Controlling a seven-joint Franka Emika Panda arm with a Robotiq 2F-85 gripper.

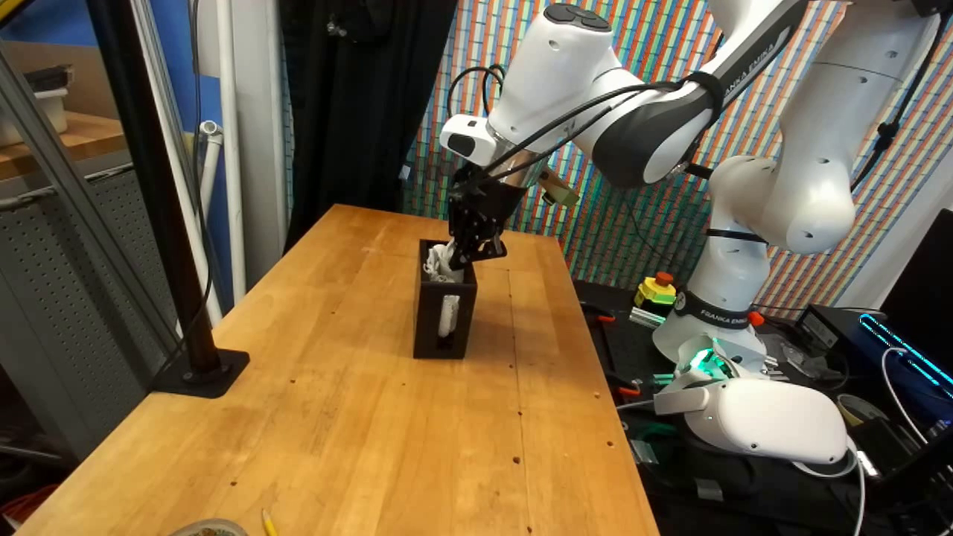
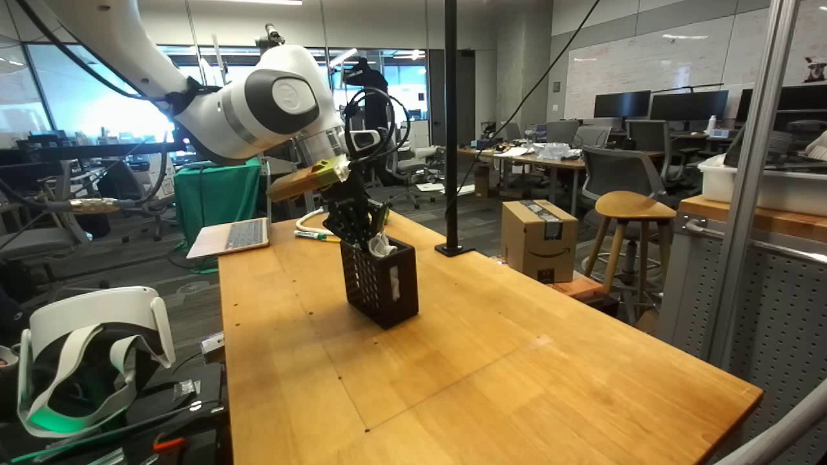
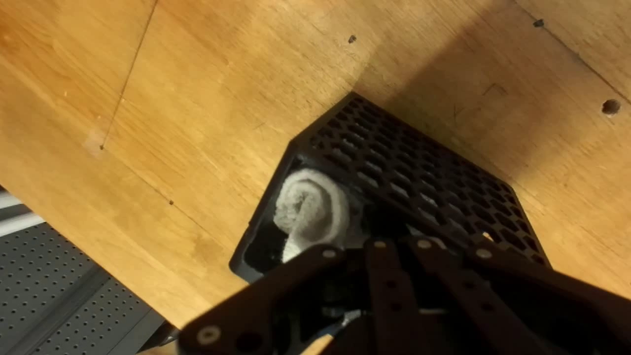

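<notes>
The claw (image 1: 459, 260) is being held at a tilt at the open top of a black box (image 1: 429, 320), its fingers being pressed together; whether any fabric is being pinched between them cannot be told, the tips being hidden in the wrist view. Inside the box, a rolled white cloth (image 3: 315, 209) is being held just beside and below the claw. Beneath the claw, the box is being borne upright by a wooden table (image 1: 357, 313). Well apart from the claw, a black pole (image 2: 451, 129) is being supported at the table's edge, and an open laptop (image 2: 242, 236) is being seen in an exterior view.
</notes>
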